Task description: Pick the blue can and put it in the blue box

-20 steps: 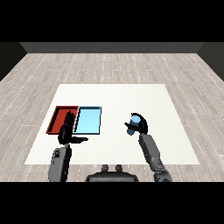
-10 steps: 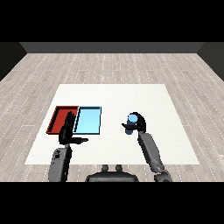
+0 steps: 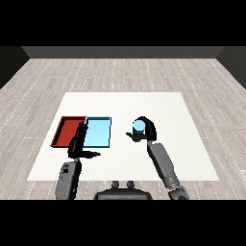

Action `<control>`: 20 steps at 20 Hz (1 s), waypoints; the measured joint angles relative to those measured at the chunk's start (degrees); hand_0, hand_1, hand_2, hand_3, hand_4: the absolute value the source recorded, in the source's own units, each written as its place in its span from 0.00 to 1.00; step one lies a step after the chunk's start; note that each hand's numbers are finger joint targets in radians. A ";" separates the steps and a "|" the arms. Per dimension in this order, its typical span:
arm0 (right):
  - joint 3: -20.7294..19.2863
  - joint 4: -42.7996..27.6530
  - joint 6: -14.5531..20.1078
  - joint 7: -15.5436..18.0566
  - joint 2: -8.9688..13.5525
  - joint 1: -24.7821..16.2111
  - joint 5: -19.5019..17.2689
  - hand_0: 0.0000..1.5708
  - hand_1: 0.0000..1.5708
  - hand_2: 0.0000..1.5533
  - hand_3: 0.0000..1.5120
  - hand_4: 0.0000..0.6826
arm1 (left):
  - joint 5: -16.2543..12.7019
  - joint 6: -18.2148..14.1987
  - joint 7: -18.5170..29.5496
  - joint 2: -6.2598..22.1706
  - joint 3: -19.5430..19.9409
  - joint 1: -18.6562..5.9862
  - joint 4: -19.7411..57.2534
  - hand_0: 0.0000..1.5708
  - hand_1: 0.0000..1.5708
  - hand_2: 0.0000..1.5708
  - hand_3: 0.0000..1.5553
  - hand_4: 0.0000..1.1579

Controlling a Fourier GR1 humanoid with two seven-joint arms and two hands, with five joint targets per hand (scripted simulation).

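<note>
With the blue can [image 3: 139,126] enclosed by the curled right hand [image 3: 145,132] mid-table, it should be kept upright and carried toward the table's left edge to the blue box [image 3: 97,133].

No readable text showing anywhere, no label or brand appearing on the blue can [image 3: 139,126], no numbers or signs showing on the red tray [image 3: 67,131], the light blue tray [image 3: 98,132], or the white surface [image 3: 182,125]
</note>
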State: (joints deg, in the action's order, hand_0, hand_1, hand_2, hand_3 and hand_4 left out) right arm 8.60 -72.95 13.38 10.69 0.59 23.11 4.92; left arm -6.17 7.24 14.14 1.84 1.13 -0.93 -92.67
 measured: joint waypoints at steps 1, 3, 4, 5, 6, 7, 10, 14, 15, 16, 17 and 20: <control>0.17 -0.51 -0.18 -0.10 -0.10 0.27 -0.20 0.93 0.93 0.94 0.95 0.93 | -0.40 0.43 -0.62 -0.17 -0.39 -0.11 0.19 0.00 0.00 0.00 0.00 0.00; 0.20 -1.43 -0.70 -0.27 -0.23 0.45 -0.58 0.93 0.93 0.94 0.95 0.93 | -0.94 0.64 -1.89 -0.79 -1.18 -0.62 0.70 0.00 0.00 0.00 0.00 0.00; 0.08 -1.91 -1.06 -0.40 -0.25 0.39 -0.77 0.93 0.93 0.94 0.95 0.93 | -1.13 0.64 -2.33 -1.02 -1.50 -0.82 0.90 0.00 0.00 0.00 0.00 0.00; -0.13 -2.38 -1.47 -0.54 -0.26 0.26 -0.96 0.93 0.93 0.94 0.95 0.93 | -1.28 0.59 -2.66 -1.19 -1.79 -1.00 1.08 0.00 0.00 0.00 0.00 0.00; -0.53 -2.40 -2.00 -0.13 -0.19 0.00 -1.11 0.93 0.93 0.94 0.95 0.93 | -1.39 0.51 -2.92 -1.33 -2.05 -1.16 1.23 0.00 0.00 0.00 0.00 0.00; -0.70 -2.51 -2.41 0.18 -0.27 -0.14 -1.15 0.93 0.93 0.94 0.95 0.93 | -1.75 0.47 -3.57 -1.41 -2.03 -1.53 1.20 0.00 0.00 0.00 0.00 0.00; -1.34 -1.88 -3.32 0.76 -0.32 0.25 -1.23 0.95 0.95 0.94 0.95 0.93 | -2.28 -0.44 -2.47 -1.58 -3.88 -2.24 3.32 0.00 0.00 0.00 0.00 0.00; -0.68 -1.42 -2.93 0.24 -0.25 1.61 -0.55 0.93 0.93 0.94 0.95 0.92 | -4.91 -2.07 -3.85 -1.74 -7.93 -3.20 3.79 0.00 0.00 0.00 0.00 0.00; -0.57 -1.60 -2.94 0.35 -0.32 1.40 -0.57 0.93 0.93 0.94 0.95 0.92 | -5.25 -2.28 -5.37 -1.76 -8.18 -3.72 3.26 0.00 0.00 0.00 0.00 0.00; -0.75 -1.83 -3.20 0.47 -0.36 1.16 -0.67 0.92 0.92 0.94 0.95 0.91 | -5.42 -2.60 -5.70 -1.77 -8.46 -4.79 4.46 0.00 0.00 0.00 0.00 0.00; -0.48 -2.62 -3.51 0.29 -0.41 0.58 -0.62 0.91 0.91 0.94 0.95 0.90 | -5.34 -3.47 -6.10 -1.79 -9.53 -5.51 5.13 0.00 0.00 0.00 0.00 0.00; -0.21 -2.22 -3.44 -0.01 -0.50 1.45 -0.44 0.92 0.92 0.94 0.95 0.90 | -5.36 -6.43 -7.29 -1.81 -12.28 -6.36 5.46 0.00 0.00 0.00 0.00 0.00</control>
State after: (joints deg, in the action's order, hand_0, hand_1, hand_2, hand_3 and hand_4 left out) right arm 8.39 -75.16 9.94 10.67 0.09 24.55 4.47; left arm -11.54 0.81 6.85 0.03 -11.14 -7.30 -87.21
